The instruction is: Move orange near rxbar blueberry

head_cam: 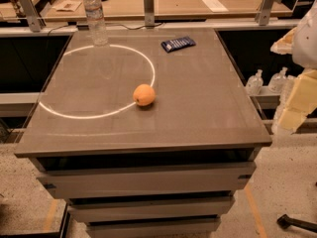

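Observation:
The orange (144,94) sits near the middle of the grey table (208,113), on the rim of a bright ring of light. The rxbar blueberry (178,44), a flat dark-blue bar with white print, lies flat near the table's far edge, behind and a little to the right of the orange. My gripper (298,100) shows as pale yellow blocks at the right edge of the view, beyond the table's right side. It is well apart from the orange and the bar, and it holds nothing that I can see.
A clear water bottle (95,16) stands upright at the table's far left. A wooden bench (178,1) with papers runs behind the table. More bottles (267,81) stand on a low shelf at the right. Drawers sit below the tabletop.

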